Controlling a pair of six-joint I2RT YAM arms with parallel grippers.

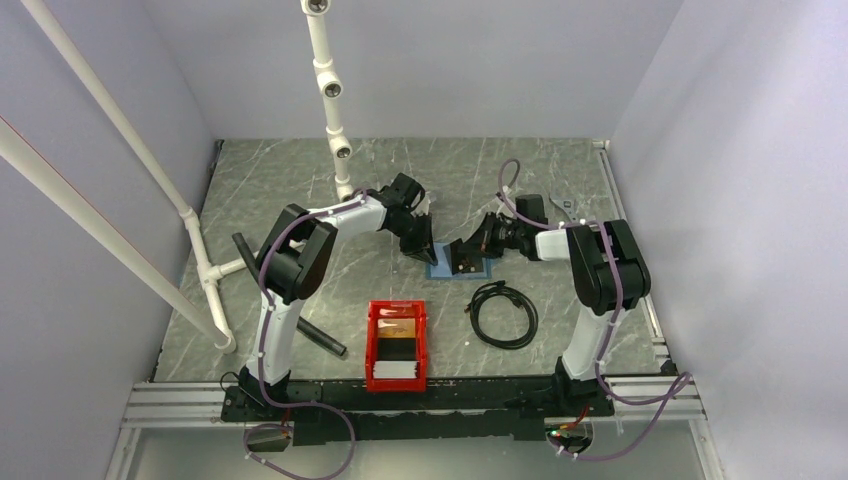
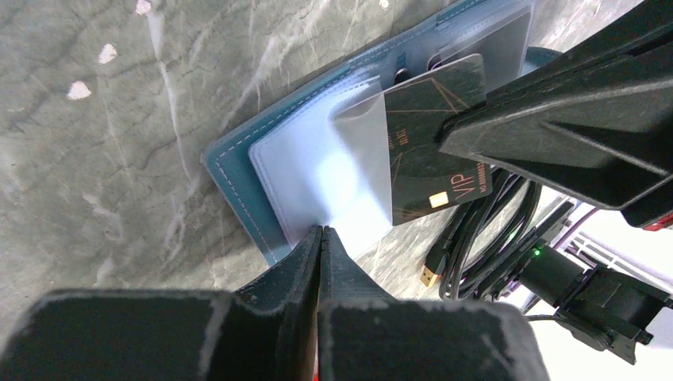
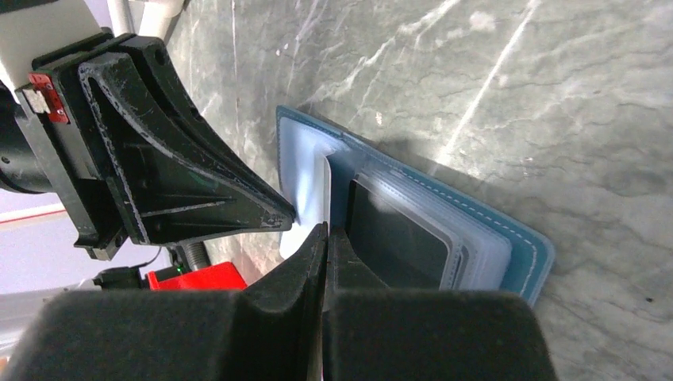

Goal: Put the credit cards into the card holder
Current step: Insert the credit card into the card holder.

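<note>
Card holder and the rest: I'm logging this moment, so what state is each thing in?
card holder, open flat on the table
dark card, partly under a clear sleeve
left gripper, shut, tips at that sleeve's edge
right gripper, shut, tips at the dark card
red bin, holding loose cards
cable, coiled

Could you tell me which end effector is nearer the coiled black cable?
Right. The right end effector sits at the card holder's edge just beyond the cable; the left end effector is at the holder's opposite side, farther from the cable.
</note>
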